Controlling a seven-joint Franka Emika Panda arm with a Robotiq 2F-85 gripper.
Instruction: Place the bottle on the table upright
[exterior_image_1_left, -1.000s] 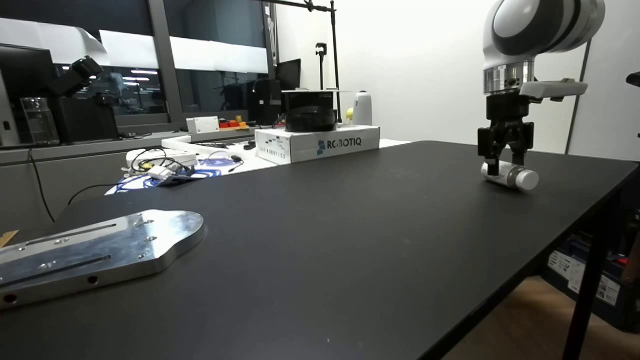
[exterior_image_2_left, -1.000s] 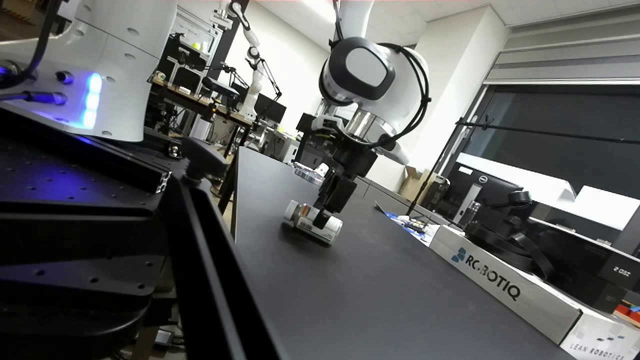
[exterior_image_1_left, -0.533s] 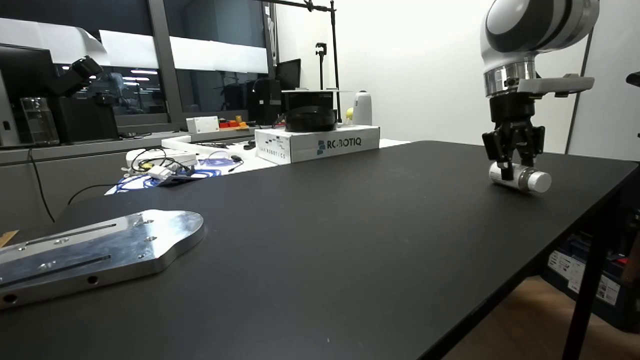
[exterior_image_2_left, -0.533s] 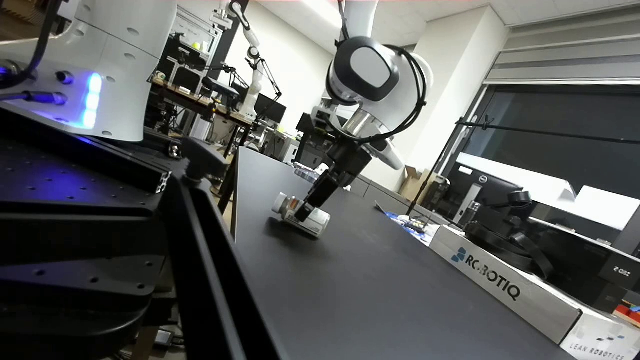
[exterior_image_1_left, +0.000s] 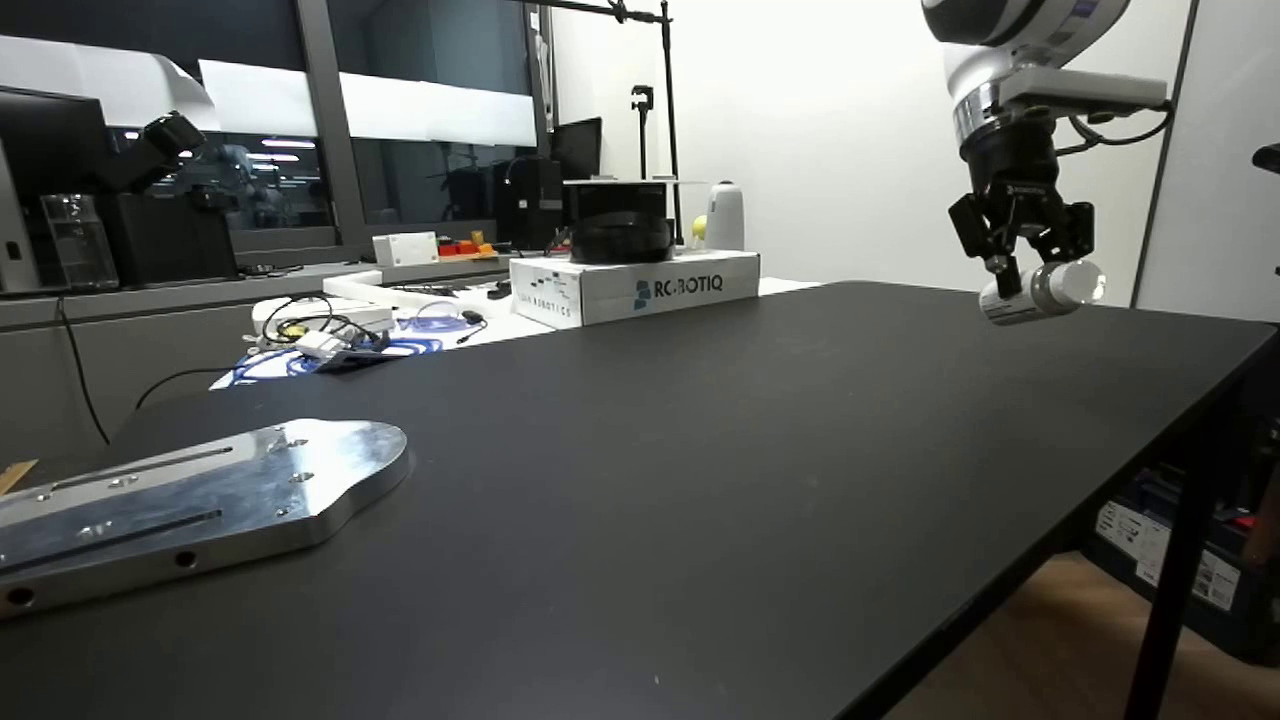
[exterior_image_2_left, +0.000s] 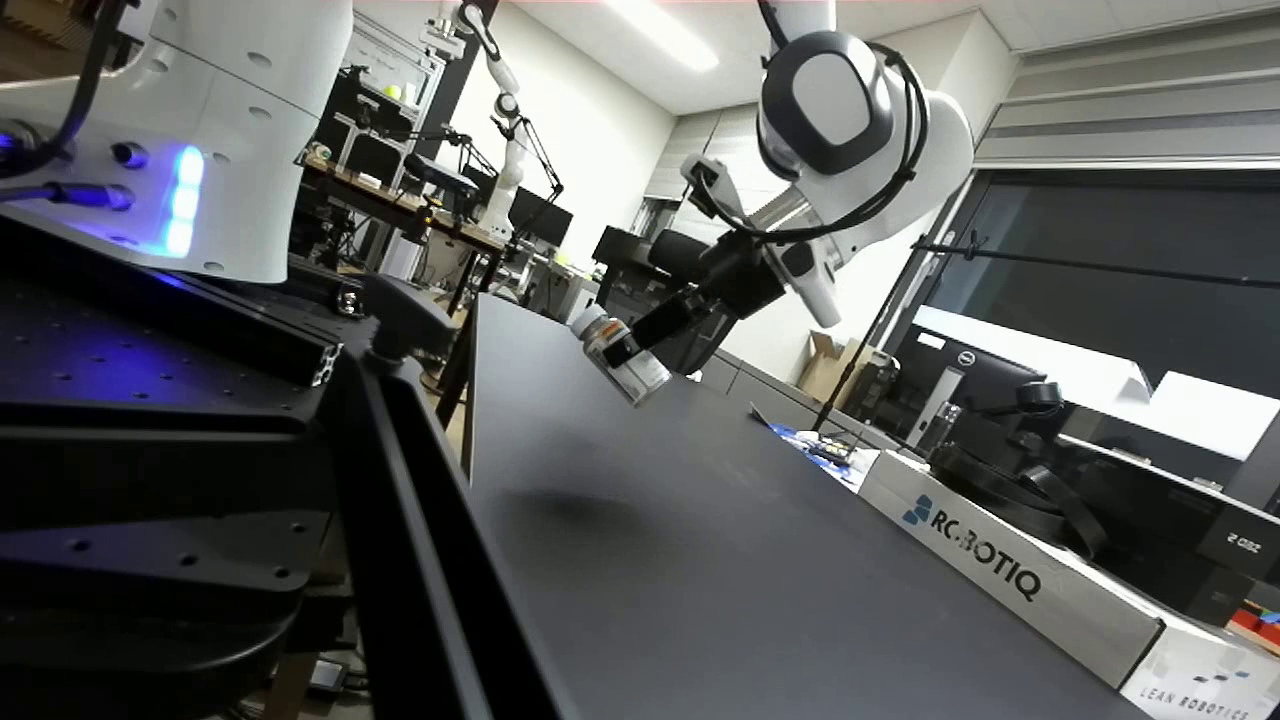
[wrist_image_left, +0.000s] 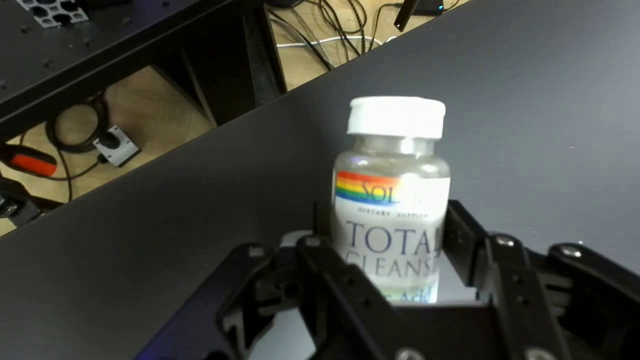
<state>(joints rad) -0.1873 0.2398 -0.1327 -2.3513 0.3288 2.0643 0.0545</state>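
The bottle (wrist_image_left: 395, 220), white-capped with a rainbow label, hangs clear of the dark table (exterior_image_1_left: 700, 480). My gripper (wrist_image_left: 387, 225) is shut on its body, one finger at each side, and the cap sticks out past the fingers. In an exterior view the bottle (exterior_image_2_left: 632, 372) leans, cap up and to the left, base down and to the right; its shadow falls on the table below. Another exterior view has the bottle (exterior_image_1_left: 1035, 292) under the gripper (exterior_image_1_left: 1035, 275), cap toward the right. Part of its lower body is hidden behind the gripper's linkage in the wrist view.
A metal plate (exterior_image_1_left: 220, 490) lies at the table's near left corner. Beside the table stands a long white box (exterior_image_1_left: 650, 290) with black gear on top. The table edge (exterior_image_1_left: 1060, 530) runs along the right. The robot base (exterior_image_2_left: 200, 150) is at the left.
The gripper has closed on the bottle and raised it well off the table. The wrist has tilted, so the bottle has gone from lying nearly flat to leaning with its cap up.
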